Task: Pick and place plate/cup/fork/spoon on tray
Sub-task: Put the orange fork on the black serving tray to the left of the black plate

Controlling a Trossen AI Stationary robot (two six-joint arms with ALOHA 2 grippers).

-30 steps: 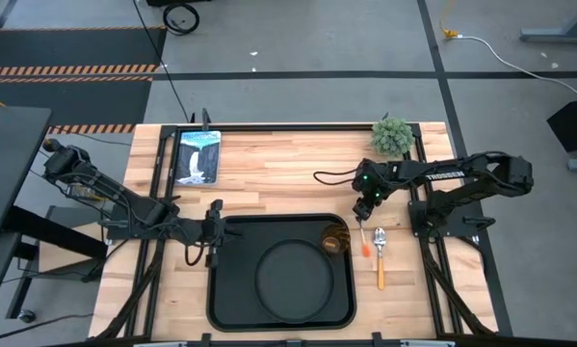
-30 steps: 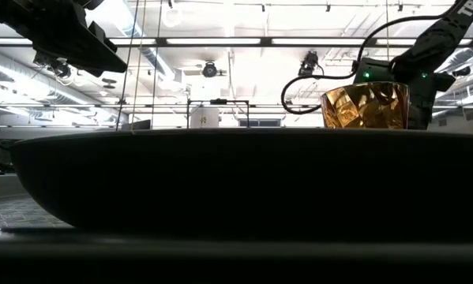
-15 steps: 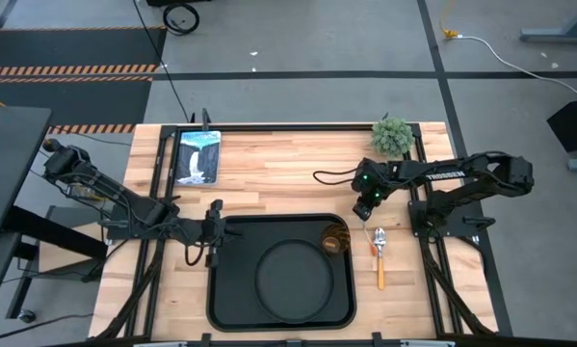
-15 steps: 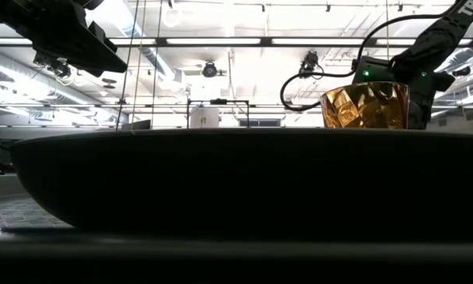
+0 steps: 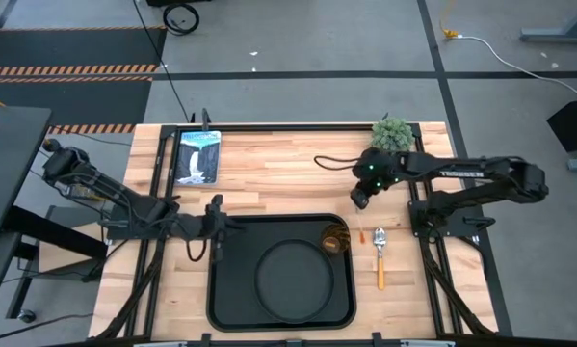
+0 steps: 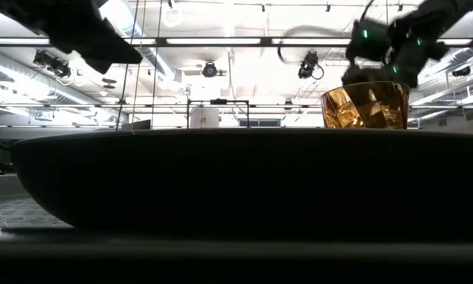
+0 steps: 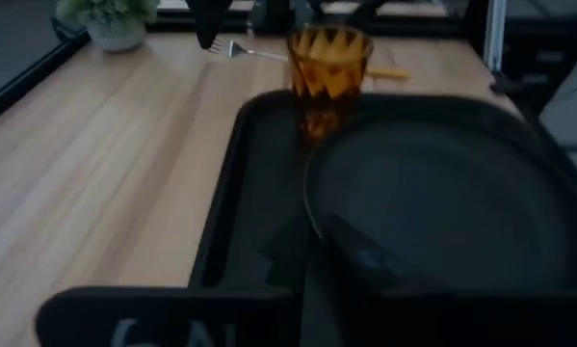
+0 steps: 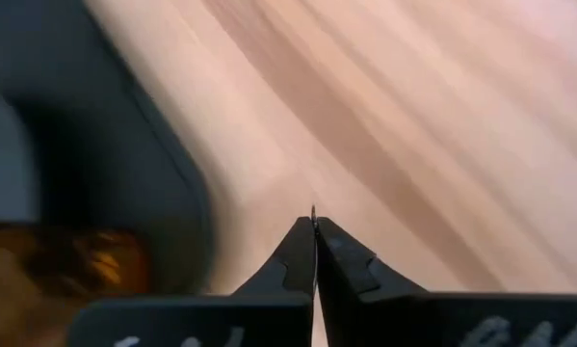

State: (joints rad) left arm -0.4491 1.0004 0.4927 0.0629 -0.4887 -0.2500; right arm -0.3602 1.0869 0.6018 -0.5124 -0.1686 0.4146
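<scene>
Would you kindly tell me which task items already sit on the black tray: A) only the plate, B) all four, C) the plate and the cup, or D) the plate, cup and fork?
C: the plate and the cup are inside the tray, while the spoon lies on the wood to its right and the fork is in the right gripper.

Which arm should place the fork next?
Right. Its end effector, fingers shut, holds the fork just behind the spoon lying right of the tray. The left end effector sits at the tray's far-left corner.
</scene>
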